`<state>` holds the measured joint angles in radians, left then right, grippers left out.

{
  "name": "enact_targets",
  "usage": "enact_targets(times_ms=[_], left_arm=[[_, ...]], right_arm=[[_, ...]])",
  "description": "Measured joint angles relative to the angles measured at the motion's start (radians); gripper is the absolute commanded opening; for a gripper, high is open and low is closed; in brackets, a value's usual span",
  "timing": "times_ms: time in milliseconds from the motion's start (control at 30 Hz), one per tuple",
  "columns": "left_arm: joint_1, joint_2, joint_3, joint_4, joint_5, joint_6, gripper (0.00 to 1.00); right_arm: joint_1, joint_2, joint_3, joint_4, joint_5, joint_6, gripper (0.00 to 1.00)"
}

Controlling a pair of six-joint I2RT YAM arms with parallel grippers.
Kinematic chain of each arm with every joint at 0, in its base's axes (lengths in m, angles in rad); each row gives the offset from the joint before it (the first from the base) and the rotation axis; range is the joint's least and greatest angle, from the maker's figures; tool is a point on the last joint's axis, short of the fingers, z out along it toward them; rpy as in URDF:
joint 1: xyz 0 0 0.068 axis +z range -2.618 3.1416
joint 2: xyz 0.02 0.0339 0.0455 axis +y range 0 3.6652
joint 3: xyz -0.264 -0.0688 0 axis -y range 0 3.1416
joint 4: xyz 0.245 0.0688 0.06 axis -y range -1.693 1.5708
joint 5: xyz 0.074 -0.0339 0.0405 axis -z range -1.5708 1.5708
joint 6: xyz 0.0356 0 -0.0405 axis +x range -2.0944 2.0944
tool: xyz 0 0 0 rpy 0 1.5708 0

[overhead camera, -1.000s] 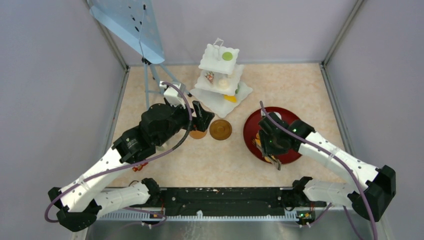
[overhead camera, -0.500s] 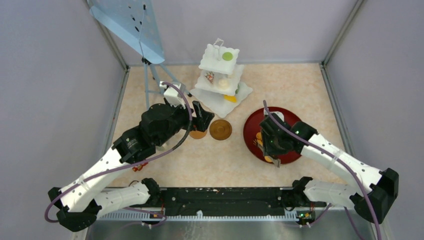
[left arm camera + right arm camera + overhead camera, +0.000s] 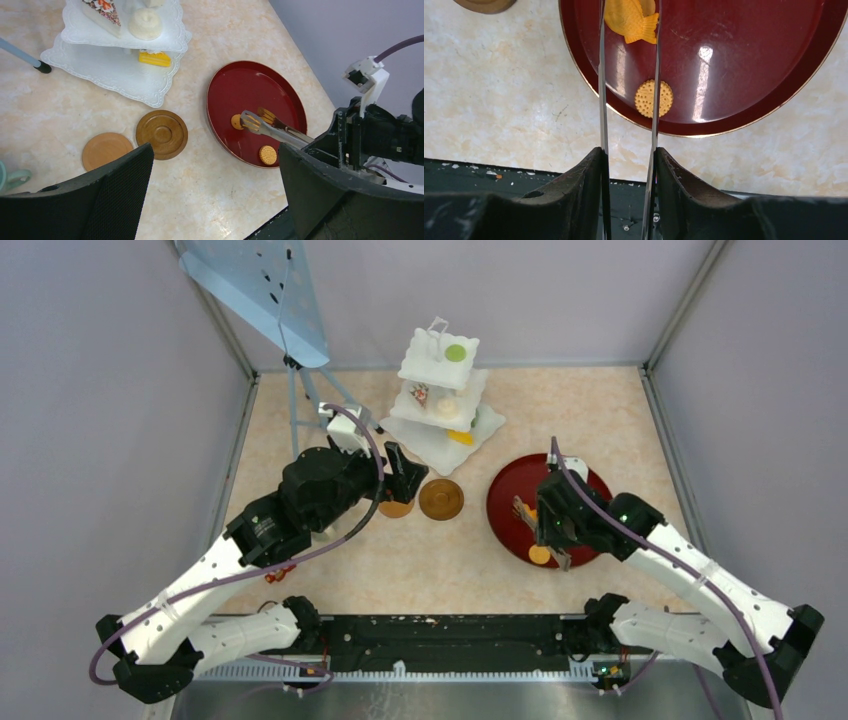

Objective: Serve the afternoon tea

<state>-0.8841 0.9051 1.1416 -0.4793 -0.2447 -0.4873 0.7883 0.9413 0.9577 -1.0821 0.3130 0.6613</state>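
Observation:
My right gripper [image 3: 553,528] is shut on the long metal tongs [image 3: 602,75], whose two arms run between my fingers [image 3: 589,175] out over the dark-red tray [image 3: 580,475]. An orange fish [image 3: 630,15] lies between the tong arms near their tips; I cannot tell if it is pinched. An orange disc [image 3: 653,98] lies on the tray near its front rim, also seen from above [image 3: 539,554]. My left gripper [image 3: 405,480] is open and empty above the table beside two wooden coasters. A teal cup [image 3: 6,177] peeks in at the left edge.
A white tiered stand [image 3: 425,445] at the back holds a green round [image 3: 455,352], a yellow wedge [image 3: 154,58], a cake slice [image 3: 102,10] and a white round sweet [image 3: 145,23]. A dark coaster [image 3: 441,499] and a light coaster [image 3: 105,150] lie before it. A blue stand [image 3: 260,290] is back left.
My right gripper has risen a little with the tongs, staying over the tray. The left arm has not moved.

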Motion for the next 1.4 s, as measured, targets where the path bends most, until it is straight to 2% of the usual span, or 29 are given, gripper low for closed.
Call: enact_targets(times_ms=[167, 400, 867, 1067, 1400], left_arm=[[0.000, -0.008, 0.000, -0.001, -0.014, 0.003, 0.99], [0.000, -0.024, 0.000, -0.003, -0.052, 0.008, 0.99], [0.000, -0.103, 0.000, -0.022, -0.169, 0.007, 0.99], [0.000, -0.131, 0.000, -0.049, -0.199, 0.006, 0.99], [0.000, -0.137, 0.000, -0.068, -0.217, 0.006, 0.99]], right_arm=[[0.000, -0.031, 0.061, 0.020, 0.027, -0.057, 0.28], [0.001, 0.013, 0.244, 0.138, 0.007, -0.198, 0.28], [0.002, 0.412, 0.617, 0.470, -0.067, -0.380, 0.31], [0.002, 0.586, 0.743, 0.522, -0.060, -0.407, 0.32], [0.002, 0.731, 0.862, 0.551, -0.023, -0.427, 0.32]])
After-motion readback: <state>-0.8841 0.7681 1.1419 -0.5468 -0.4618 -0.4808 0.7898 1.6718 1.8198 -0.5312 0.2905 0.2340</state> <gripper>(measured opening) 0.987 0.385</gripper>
